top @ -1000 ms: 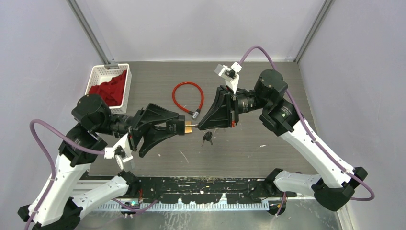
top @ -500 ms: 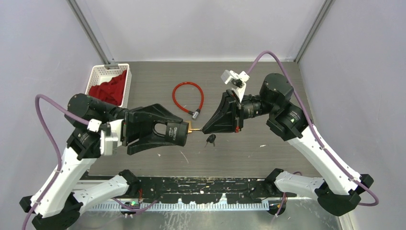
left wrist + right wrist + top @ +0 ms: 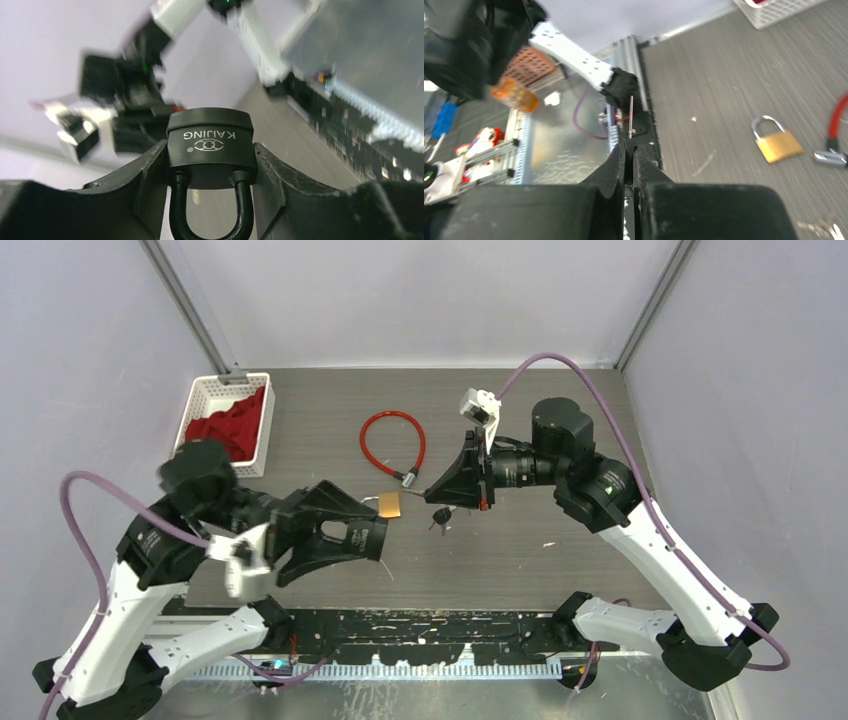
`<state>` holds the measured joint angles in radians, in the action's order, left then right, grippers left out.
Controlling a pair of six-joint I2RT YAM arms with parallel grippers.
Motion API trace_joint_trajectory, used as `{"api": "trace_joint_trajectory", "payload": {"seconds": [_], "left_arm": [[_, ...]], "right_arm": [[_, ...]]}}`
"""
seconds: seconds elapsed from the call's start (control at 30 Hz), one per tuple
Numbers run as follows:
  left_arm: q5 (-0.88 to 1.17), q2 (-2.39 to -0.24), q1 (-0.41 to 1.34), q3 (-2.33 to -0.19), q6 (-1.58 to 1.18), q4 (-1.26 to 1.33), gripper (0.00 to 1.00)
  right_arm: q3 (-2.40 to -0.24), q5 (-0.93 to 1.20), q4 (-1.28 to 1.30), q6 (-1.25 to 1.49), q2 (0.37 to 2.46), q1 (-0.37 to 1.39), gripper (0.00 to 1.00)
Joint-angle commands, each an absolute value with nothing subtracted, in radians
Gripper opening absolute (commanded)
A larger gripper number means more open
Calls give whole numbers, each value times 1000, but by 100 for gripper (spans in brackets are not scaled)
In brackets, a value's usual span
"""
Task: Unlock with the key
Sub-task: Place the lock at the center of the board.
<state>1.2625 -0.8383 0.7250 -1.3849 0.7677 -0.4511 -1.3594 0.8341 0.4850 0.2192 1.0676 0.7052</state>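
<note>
Key (image 3: 631, 116): thin blade sticking straight out past the tips of the right gripper (image 3: 629, 147), whose fingers are pressed together on its head. Held that way so the blade leads w/ nothing in front of it. Spare keys (image 3: 438, 518) dangle below off the same ring, clear of the table (image 3: 560, 440).

Black padlock (image 3: 210, 145) (KAIJING): in the air over the near-left part of the table, clamped across its body by the left gripper (image 3: 210, 150), fingers partway apart, one on each narrow side edge. Shackle (image 3: 210, 215) points back toward the wrist, so the keyhole end prob. faces out to the other arm. Keyhole itself not visible in any view.

Key and padlock are apart, and in the top view they're not lined up: lock sits lower and left of the key tip. The left arm's views are motion-blurred. Next move, I'd judge: carry the lock away from the key toward the near edge of the table, then let go of it.

Beyond them: brass padlock (image 3: 389, 505) lying on the table just beside the key tip, untouched; red cable lock (image 3: 393, 445) further back; white basket (image 3: 200, 400) w/ red cloth (image 3: 232, 425) at far left.
</note>
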Motion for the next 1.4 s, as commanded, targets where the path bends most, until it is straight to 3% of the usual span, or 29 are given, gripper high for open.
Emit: {"api": "trace_joint_trajectory", "payload": {"seconds": [0.0, 0.1, 0.17, 0.47, 0.8, 0.83, 0.93, 0.97, 1.03, 1.17, 1.37], "left_arm": [[836, -929, 719, -1354, 1696, -1341, 0], [548, -971, 719, -1200, 1786, -1375, 0], [470, -979, 717, -1112, 1801, -1328, 0], [418, -1082, 719, -794, 1959, -1077, 0], [297, -1336, 719, -780, 2010, -948, 2], [290, -1347, 718, -771, 2009, -929, 9], [263, -1380, 718, -758, 1980, -892, 18], [255, -1388, 719, -758, 1964, -889, 31], [243, -1396, 719, -761, 1947, -899, 81], [245, -1377, 718, -780, 1927, -955, 96], [289, -1302, 739, -872, 1794, -1095, 100]], "right_arm": [[-1374, 599, 602, 158, 1075, 699, 1], [-1363, 549, 605, 169, 1071, 698, 1], [-1358, 520, 616, 174, 1076, 699, 1], [-1319, 487, 613, 216, 1082, 698, 1], [-1319, 490, 611, 219, 1081, 699, 1], [-1320, 490, 611, 220, 1083, 698, 1], [-1322, 491, 609, 219, 1086, 698, 1], [-1322, 491, 608, 220, 1085, 699, 1], [-1325, 488, 609, 219, 1083, 699, 1], [-1320, 482, 611, 214, 1079, 697, 1], [-1304, 481, 607, 212, 1077, 697, 1]]}}
